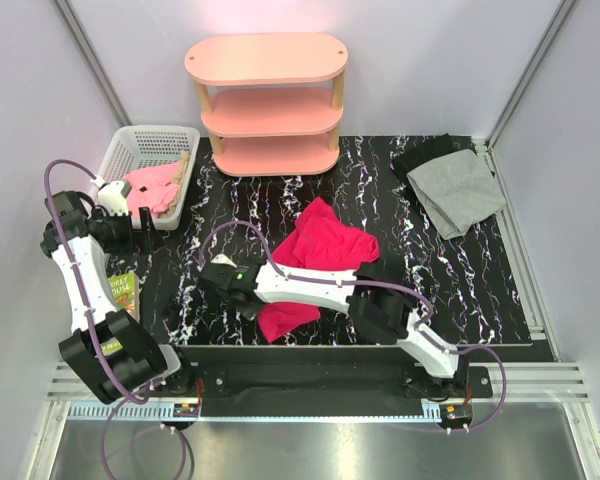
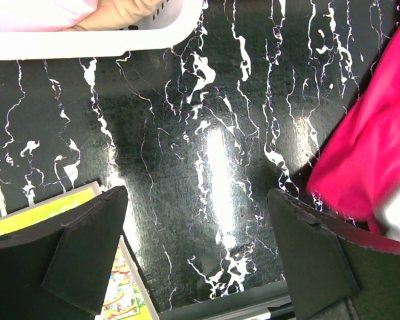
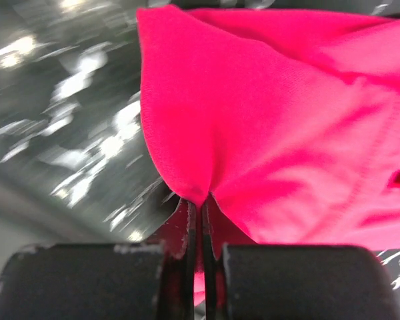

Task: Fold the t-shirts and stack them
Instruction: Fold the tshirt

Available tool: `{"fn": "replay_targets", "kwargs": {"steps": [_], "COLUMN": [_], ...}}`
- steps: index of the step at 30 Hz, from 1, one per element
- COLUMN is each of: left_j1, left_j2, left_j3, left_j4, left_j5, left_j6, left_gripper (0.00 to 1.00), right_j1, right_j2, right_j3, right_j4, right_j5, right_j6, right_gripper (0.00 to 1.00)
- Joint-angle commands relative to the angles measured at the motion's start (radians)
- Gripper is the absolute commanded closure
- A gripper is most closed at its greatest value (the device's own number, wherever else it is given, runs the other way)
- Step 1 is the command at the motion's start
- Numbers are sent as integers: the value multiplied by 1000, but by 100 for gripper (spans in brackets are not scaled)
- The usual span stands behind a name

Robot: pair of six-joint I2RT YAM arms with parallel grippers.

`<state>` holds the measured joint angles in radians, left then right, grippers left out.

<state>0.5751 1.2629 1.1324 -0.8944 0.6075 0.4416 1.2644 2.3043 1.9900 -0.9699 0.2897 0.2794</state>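
Red t-shirt (image 1: 325, 245) lies crumpled in the middle of the black marbled worktop (image 1: 480, 290). One part of it trails toward the near edge under the right arm. The right gripper (image 3: 200, 213) is pinched tight on a fold of the red t-shirt, fingers almost meeting with cloth between them. In the right wrist view the cloth fans out from the pinch.

The grey t-shirt (image 1: 458, 190) sits at the far right corner, lying fairly flat, partly over a dark cloth (image 1: 420, 155) and well apart from the red one.

The left gripper (image 2: 197, 260) is spread wide and holds nothing, above bare worktop, between the basket (image 1: 155, 132) and the red t-shirt's edge. The white basket at far left has pink cloth (image 1: 155, 185) in it. A book (image 1: 125, 290) lies at the left edge beside the left arm. A pink three-tier shelf (image 1: 267, 100) stands at the back.
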Motion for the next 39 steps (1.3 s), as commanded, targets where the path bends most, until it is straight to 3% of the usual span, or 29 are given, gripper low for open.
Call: {"fn": "replay_targets", "kwargs": {"steps": [1, 8, 15, 20, 25, 32, 39], "left_j1": [8, 6, 8, 6, 6, 2, -1], "left_j2": [-31, -30, -30, -28, -19, -11, -8], "left_j3": [35, 47, 70, 82, 95, 102, 101], "left_j4": [8, -1, -9, -15, -18, -24, -24], "left_j5": [15, 23, 26, 25, 34, 54, 49], "left_j6": [11, 8, 0, 0, -6, -17, -14], "left_gripper": [9, 9, 9, 9, 9, 9, 9], "right_j1": [30, 32, 7, -66, -236, -381, -474], "right_j2": [-161, -293, -324, -426, -540, -565, -554], "right_j3": [43, 46, 81, -103, -328, -441, -555], "right_j4": [-23, -15, -13, 101, 227, 358, 516], "right_j5": [-147, -165, -240, -303, -369, -475, -676], "right_j6": [63, 81, 86, 110, 123, 124, 220], "right_gripper": [100, 100, 100, 100, 100, 100, 100]}}
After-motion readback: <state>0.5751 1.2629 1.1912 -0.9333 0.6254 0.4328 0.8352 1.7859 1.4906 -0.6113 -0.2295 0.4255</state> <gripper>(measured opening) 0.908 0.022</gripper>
